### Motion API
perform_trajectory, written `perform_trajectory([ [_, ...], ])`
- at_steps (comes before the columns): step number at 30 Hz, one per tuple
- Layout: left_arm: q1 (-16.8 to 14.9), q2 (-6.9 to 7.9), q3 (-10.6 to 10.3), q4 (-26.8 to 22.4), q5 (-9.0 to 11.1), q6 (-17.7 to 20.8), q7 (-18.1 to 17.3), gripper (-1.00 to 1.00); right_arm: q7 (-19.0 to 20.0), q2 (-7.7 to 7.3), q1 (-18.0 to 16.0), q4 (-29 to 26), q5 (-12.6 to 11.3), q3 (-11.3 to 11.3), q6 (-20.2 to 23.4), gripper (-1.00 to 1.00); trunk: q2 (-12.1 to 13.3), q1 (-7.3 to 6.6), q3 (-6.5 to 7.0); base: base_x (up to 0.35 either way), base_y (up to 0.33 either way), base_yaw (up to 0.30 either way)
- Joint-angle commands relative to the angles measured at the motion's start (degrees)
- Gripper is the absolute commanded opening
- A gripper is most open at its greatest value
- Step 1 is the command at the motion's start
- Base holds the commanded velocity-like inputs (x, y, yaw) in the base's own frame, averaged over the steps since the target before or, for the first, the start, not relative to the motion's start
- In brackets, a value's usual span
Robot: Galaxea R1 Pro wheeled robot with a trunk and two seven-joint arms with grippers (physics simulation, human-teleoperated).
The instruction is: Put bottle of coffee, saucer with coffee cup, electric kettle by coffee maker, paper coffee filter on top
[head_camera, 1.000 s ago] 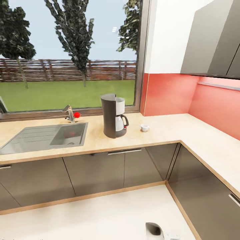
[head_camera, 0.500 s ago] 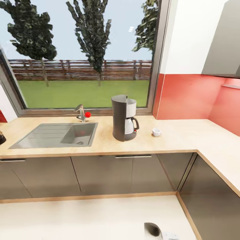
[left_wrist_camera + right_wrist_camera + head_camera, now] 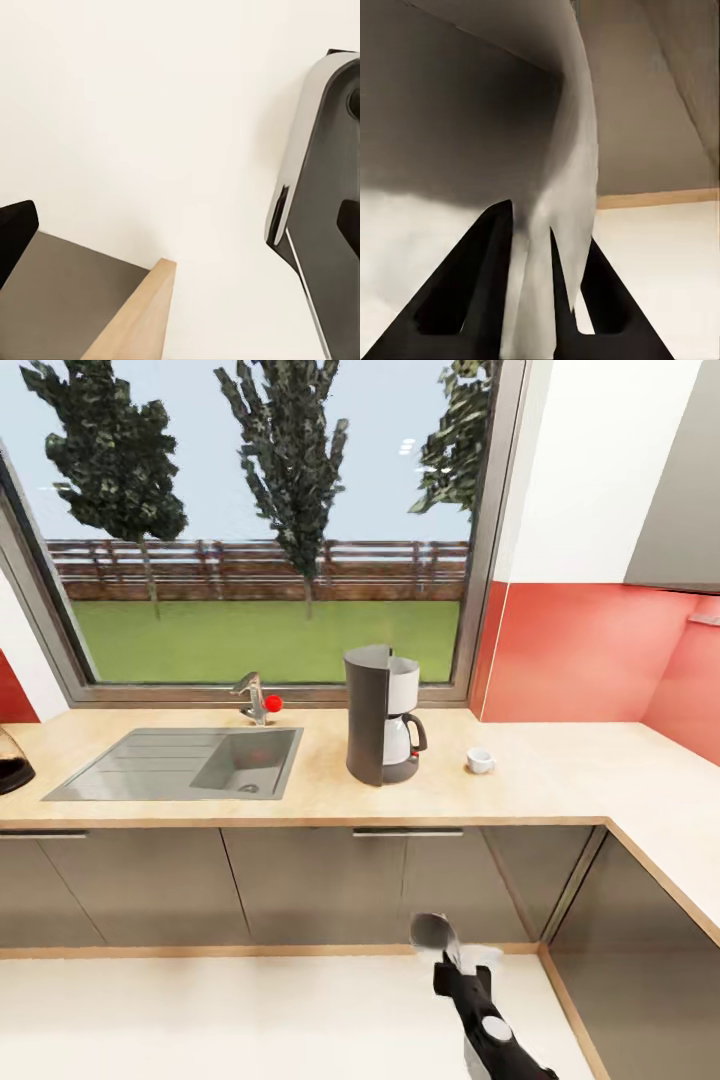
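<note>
The coffee maker point(image 3: 380, 716) stands upright on the kitchen countertop point(image 3: 540, 785), right of the sink. A small white coffee cup point(image 3: 480, 761) sits on the counter to its right. At the far left edge a dark-based glass vessel, likely the electric kettle point(image 3: 10, 762), is cut off by the frame. Low in the head view my right gripper point(image 3: 452, 962) is raised over the floor, in front of the cabinets. It is shut on the white paper coffee filter point(image 3: 434, 934). In the right wrist view the black fingers point(image 3: 487, 255) pinch the paper coffee filter point(image 3: 574, 150).
A grey steel sink point(image 3: 180, 762) with a tap point(image 3: 255, 698) is inset left of the coffee maker. Grey cabinets point(image 3: 320, 880) run under the counter, which turns a corner at the right point(image 3: 660, 830). The left wrist view shows pale floor, a cabinet corner point(image 3: 131, 322) and a grey robot part point(image 3: 319, 187).
The camera has panned, so the counter scene sits further right and the left-edge vessel has come into view. My right gripper has risen higher with the filter in it.
</note>
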Motion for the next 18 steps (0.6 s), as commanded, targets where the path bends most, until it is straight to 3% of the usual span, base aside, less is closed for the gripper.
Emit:
perform_trajectory([
  [1, -0.01, -0.01, 0.29, -0.02, -0.04, -0.25, -0.03, 1.0, -0.1, 0.45, 0.0, -3.35, -0.26, -0.06, -0.02, -1.0, -0.11, 0.03, -0.12, 0.0, 0.0, 0.0],
  [2, -0.01, 0.01, 0.19, -0.02, -0.12, -0.25, -0.04, 1.0, -0.3, 1.03, 0.0, -8.1, -0.26, -0.06, 0.46, -1.0, -0.11, 0.03, -0.12, 0.0, 0.0, 0.0],
  [3, -0.01, 0.11, 0.1, 0.12, -0.06, -0.35, -0.06, 1.0, -1.35, 2.01, -0.05, -15.87, -0.32, -0.06, 3.85, -1.0, -0.11, 0.03, -0.12, 0.0, 0.0, 0.0],
  [5, -0.01, 0.06, 0.0, 0.29, -0.16, -0.42, -0.28, 1.0, -3.19, 3.81, -0.09, -26.3, -0.35, -0.06, 16.61, -1.0, -0.11, 0.03, -0.12, 0.0, 0.0, 0.0],
  [7, -0.01, -0.05, -0.08, 0.32, -0.28, -0.33, -0.55, 1.0, -5.31, 4.23, -0.66, -33.92, -0.37, -0.06, 26.29, -1.0, -0.11, 0.03, -0.12, 0.0, 0.0, 0.0],
  [9, -0.01, -0.08, -0.1, 0.3, -0.31, -0.29, -0.62, 1.0, -6.7, 4.23, -1.99, -38.73, -0.41, -0.06, 30.17, -1.0, -0.11, 0.03, -0.12, 0.0, 0.0, 0.0],
  [10, -0.01, -0.09, -0.11, 0.28, -0.33, -0.27, -0.64, 1.0, -7.43, 4.23, -3.91, -42.6, -0.5, -0.06, 34.2, -1.0, -0.11, 0.03, -0.12, 0.0, 0.0, 0.0],
  [12, -0.01, -0.09, -0.11, 0.26, -0.34, -0.26, -0.65, 1.0, -7.7, 4.23, -5.93, -44.77, -0.67, -0.06, 38.15, -1.0, -0.11, 0.03, -0.12, 0.0, 0.0, 0.0],
  [13, -0.01, -0.1, -0.13, 0.25, -0.36, -0.23, -0.65, 1.0, -8.09, 4.23, -8.78, -46.01, -1.44, -0.06, 42.68, -1.0, -0.11, 0.03, -0.12, 0.0, 0.0, 0.0],
  [14, -0.01, -0.13, -0.13, 0.25, -0.37, -0.21, -0.66, 1.0, -8.57, 4.23, -10.97, -46.39, -2.37, -0.06, 45.4, -1.0, -0.11, 0.03, -0.12, 0.0, 0.0, 0.0],
  [15, -0.01, -0.3, -0.13, 0.29, -0.38, -0.11, -0.66, 1.0, -16.59, 4.23, -20.83, -45.42, -9.37, -0.06, 50.84, -1.0, -0.11, 0.03, -0.12, 0.0, 0.0, 0.0],
  [18, -0.01, -0.35, -0.16, 0.32, -0.32, -0.04, -0.66, 1.0, -23.59, 4.23, -27.99, -42.5, -15.71, -0.06, 51.56, -1.0, -0.11, 0.03, -0.12, 0.0, 0.0, 0.0],
])
